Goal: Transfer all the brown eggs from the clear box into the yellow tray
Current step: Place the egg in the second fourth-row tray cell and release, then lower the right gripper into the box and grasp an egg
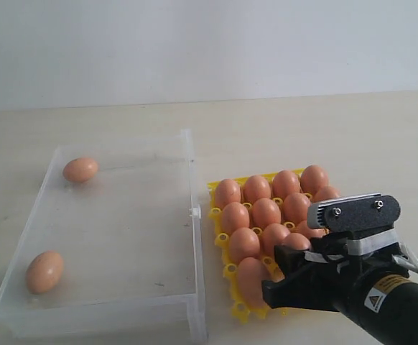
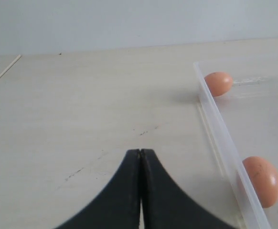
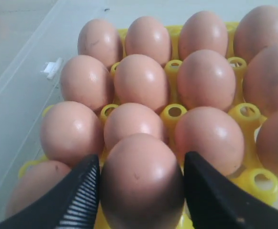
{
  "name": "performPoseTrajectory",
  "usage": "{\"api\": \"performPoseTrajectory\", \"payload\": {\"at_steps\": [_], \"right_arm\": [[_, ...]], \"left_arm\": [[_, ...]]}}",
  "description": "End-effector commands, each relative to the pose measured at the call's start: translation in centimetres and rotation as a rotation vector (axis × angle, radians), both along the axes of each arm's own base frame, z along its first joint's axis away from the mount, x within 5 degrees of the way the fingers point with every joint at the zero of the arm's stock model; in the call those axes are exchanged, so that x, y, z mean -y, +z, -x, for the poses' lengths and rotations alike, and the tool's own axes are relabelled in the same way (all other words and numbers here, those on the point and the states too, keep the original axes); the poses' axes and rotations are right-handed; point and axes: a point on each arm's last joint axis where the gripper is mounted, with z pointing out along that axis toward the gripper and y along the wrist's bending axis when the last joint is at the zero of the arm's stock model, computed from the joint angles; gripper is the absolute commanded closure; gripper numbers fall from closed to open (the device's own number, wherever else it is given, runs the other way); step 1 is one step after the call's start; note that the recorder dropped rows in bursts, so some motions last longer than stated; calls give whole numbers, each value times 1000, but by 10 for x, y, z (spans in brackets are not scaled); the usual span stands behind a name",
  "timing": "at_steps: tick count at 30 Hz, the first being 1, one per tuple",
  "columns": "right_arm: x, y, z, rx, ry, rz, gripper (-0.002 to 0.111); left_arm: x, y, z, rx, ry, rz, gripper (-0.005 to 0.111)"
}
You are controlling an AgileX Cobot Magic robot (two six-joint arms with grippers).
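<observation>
The brown eggs (image 3: 135, 81) are smooth, matte, reddish-brown ovals, a few with faint dark flecks. Most of them stand upright in the yellow tray (image 1: 239, 310), a bright, glossy plastic grid whose rounded peaks each have a hole at the top. The tray lies on a pale tabletop (image 1: 302, 129) with a faint wood grain, just beside the long wall of the clear box (image 1: 123, 230). That box is shallow and rectangular, of colourless transparent plastic, with low walls and a small latch tab (image 1: 194, 213) on the side facing the tray.

2 eggs remain loose on the box floor, both lying on their sides. One egg (image 1: 80, 169) is in the far left corner and the other egg (image 1: 45, 272) is near the front left corner, well apart from the first.

The right pincer (image 3: 141, 160) is over the front part of the tray, with its jaws spread about an egg's width. It grasps 1 brown egg (image 3: 141, 191), with a black finger against each flank. The finger (image 3: 84, 193) on one side has a finely ribbed pad. I cannot tell whether this egg is seated in a cup or lifted clear of it. In the exterior view the arm behind the pincer is black, with a grey bracket with 2 screws and a yellow warning label.

The left pincer (image 2: 140, 151) is clenched, its 2 smooth black fingers pressed flat together with nothing between them. It is over bare tabletop outside the box wall.
</observation>
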Motion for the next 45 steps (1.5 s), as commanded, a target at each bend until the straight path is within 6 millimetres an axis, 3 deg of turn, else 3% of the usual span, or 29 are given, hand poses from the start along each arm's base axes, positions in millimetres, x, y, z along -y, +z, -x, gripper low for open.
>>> {"api": "performPoseTrajectory", "payload": {"at_steps": [1, 5, 13, 16, 27, 33, 35, 40, 43, 45], "right_arm": [[1, -8, 1, -33, 14, 39, 108], [-1, -13, 3, -47, 51, 66, 99], [-1, -12, 2, -21, 84, 102, 57], [-2, -6, 2, 13, 116, 113, 52], [5, 27, 2, 172, 142, 178, 53], [2, 52, 0, 235, 134, 88, 57], [-11, 64, -2, 179, 183, 40, 67], [-70, 114, -19, 30, 429, -25, 106], [-106, 131, -37, -86, 452, -119, 108], [-128, 128, -49, -195, 439, -166, 108]], "left_arm": [[0, 2, 0, 5, 2, -4, 107], [0, 2, 0, 5, 2, -4, 107], [0, 2, 0, 5, 2, -4, 107], [0, 2, 0, 5, 2, -4, 107], [0, 2, 0, 5, 2, -4, 107], [0, 2, 0, 5, 2, -4, 107], [0, 2, 0, 5, 2, -4, 107], [0, 2, 0, 5, 2, -4, 107], [0, 2, 0, 5, 2, -4, 107], [0, 2, 0, 5, 2, -4, 107]]}}
